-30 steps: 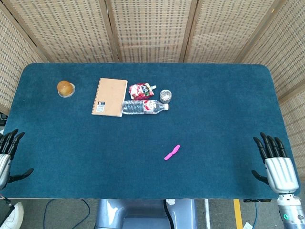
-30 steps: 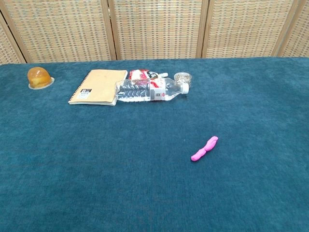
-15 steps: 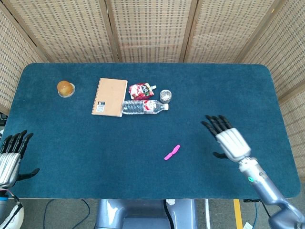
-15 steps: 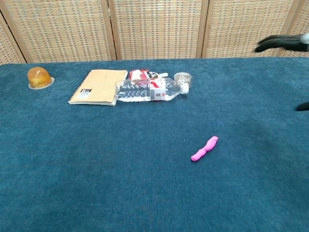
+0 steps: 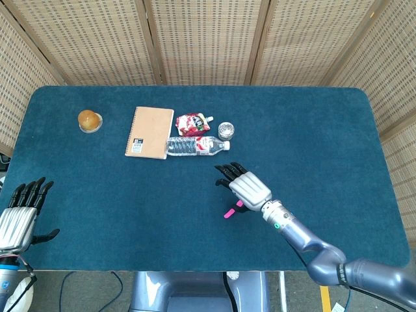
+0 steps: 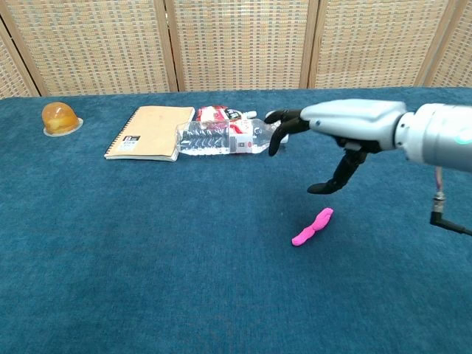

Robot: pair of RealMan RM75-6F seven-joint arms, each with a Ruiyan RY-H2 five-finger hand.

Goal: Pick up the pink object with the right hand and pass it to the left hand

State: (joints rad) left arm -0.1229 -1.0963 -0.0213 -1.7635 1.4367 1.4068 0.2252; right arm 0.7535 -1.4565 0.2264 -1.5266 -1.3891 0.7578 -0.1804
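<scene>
The pink object (image 6: pixel 312 226) is a small wavy stick lying on the blue table; in the head view the pink object (image 5: pixel 229 212) is partly covered by my right hand. My right hand (image 5: pixel 246 185) hovers above it, palm down, fingers spread and thumb hanging, holding nothing; in the chest view the right hand (image 6: pixel 346 125) floats clearly above the stick. My left hand (image 5: pixel 21 213) stays at the table's near left corner, fingers apart, empty.
At the back lie a tan notebook (image 5: pixel 149 132), a water bottle on its side (image 5: pixel 195 145), a red snack pouch (image 5: pixel 192 123) and a small round tin (image 5: pixel 225 130). An orange ball on a dish (image 5: pixel 90 120) sits far left. The table's edge (image 5: pixel 195 270) runs near me.
My right arm has swung in from the table's right side toward the middle, ending over the pink object. The left hand has crept slightly inward. The pink object has not moved.
</scene>
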